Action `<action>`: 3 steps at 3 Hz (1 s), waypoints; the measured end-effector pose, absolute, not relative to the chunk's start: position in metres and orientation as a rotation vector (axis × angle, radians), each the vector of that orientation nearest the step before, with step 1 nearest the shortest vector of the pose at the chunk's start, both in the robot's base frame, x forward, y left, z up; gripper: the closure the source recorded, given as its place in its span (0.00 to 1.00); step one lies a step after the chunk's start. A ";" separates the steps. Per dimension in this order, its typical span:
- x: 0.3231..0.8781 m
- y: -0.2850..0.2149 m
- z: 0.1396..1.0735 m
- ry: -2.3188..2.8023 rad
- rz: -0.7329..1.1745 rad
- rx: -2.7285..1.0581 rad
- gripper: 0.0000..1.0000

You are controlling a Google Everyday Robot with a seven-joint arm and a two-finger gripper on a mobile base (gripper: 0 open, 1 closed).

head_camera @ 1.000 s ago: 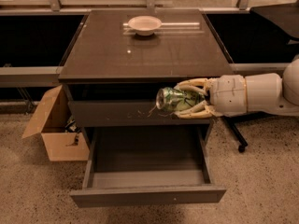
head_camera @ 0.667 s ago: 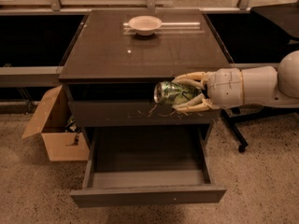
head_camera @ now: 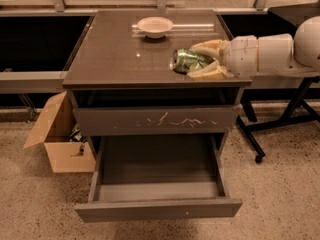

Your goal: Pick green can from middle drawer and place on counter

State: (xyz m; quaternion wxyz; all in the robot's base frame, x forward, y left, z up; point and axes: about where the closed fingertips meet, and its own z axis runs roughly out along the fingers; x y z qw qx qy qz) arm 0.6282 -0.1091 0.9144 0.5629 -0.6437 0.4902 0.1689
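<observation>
Can (head_camera: 186, 60) is held on its side by the gripper (head_camera: 194, 61), which is closed on it. One pale finger (head_camera: 206, 45) is seen along the can's far side and the other along its near side. The can's silvery end is turned toward the counter's left side, and its dark-green wall with pale markings is partly covered by the fingers.

Can and gripper are placed over the right front part of the counter (head_camera: 115, 54), close to its front edge. Whether the can is touching the counter or is held just above it cannot be told. The white arm (head_camera: 260, 51) is extended in from beyond the counter's right edge, roughly level with the top.

A white bowl (head_camera: 155, 26) is set near the counter's back edge, about midway along it, well apart from the can.

Directly below the counter a drawer front with pale scratch marks (head_camera: 155, 120) is shown shut. Below that, the middle drawer (head_camera: 160, 209) is pulled fully out past the counter's front edge, and nothing is seen inside it. An open cardboard box (head_camera: 55, 134) is placed on the floor just beside the counter's left side. A black wheeled stand (head_camera: 280, 119) is seen on the floor beyond the counter's right side.
</observation>
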 end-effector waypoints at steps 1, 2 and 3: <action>0.667 -0.112 0.928 1.177 0.358 -1.480 1.00; 0.700 -0.108 0.933 1.202 0.335 -1.454 1.00; 0.729 -0.098 0.935 1.232 0.316 -1.445 1.00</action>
